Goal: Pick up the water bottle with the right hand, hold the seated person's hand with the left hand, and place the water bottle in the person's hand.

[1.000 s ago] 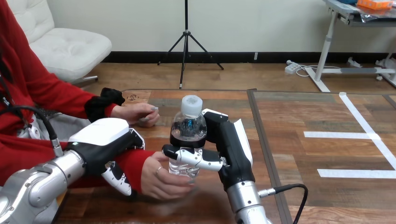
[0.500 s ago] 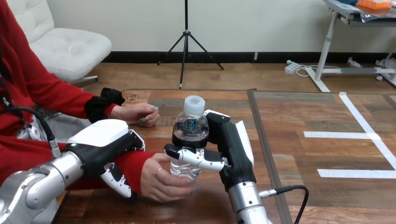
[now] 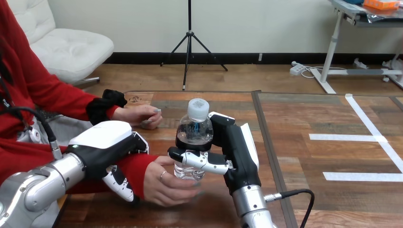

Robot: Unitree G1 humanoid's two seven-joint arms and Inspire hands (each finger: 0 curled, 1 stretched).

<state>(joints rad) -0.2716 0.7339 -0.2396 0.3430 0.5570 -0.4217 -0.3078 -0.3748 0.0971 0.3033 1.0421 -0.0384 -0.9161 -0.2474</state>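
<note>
A clear water bottle (image 3: 194, 131) with a white cap stands upright in my right hand (image 3: 234, 153), whose fingers and thumb are curled round its middle. Its base rests in the person's near hand (image 3: 166, 183), palm sideways with fingers cupped under and round the bottle. My left hand (image 3: 105, 152) lies over the person's red-sleeved wrist (image 3: 135, 166), fingers curled round it from above.
The person's other hand (image 3: 139, 115) rests on the wooden table (image 3: 218, 102) farther back at the left. A dark seam (image 3: 266, 142) runs down the table right of my right arm. White tape strips (image 3: 361, 137) mark the right half.
The bottle and my right hand have shifted slightly right. The person's near hand has opened a little under the bottle. My left hand stays on the wrist.
</note>
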